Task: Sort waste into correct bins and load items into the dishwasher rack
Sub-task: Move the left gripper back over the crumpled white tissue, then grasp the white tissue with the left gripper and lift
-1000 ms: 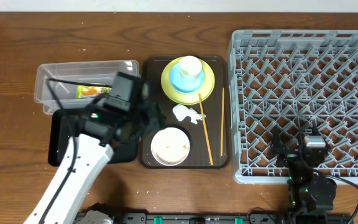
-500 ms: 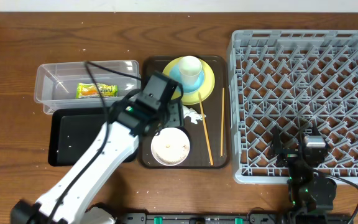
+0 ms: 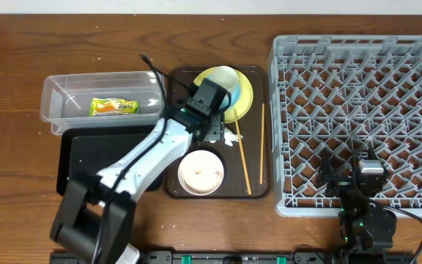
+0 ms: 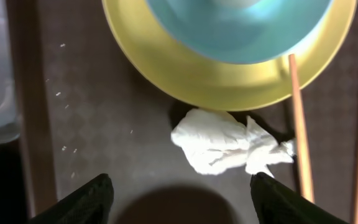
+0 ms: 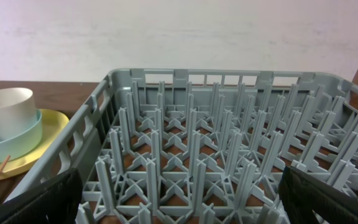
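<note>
Tissue just beside plate rim

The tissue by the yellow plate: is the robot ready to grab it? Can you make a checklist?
1. Left gripper open: ok, nothing between its fingers.
2. Tissue lined up between the fingers: not ok, it sits too far right.
3. Tissue free of the chopstick: not ok, its tip touches it.
4. Tissue off the plate: ok, it sits just beside the rim.
5. Right gripper out of the way: ok, open over the rack.
</note>
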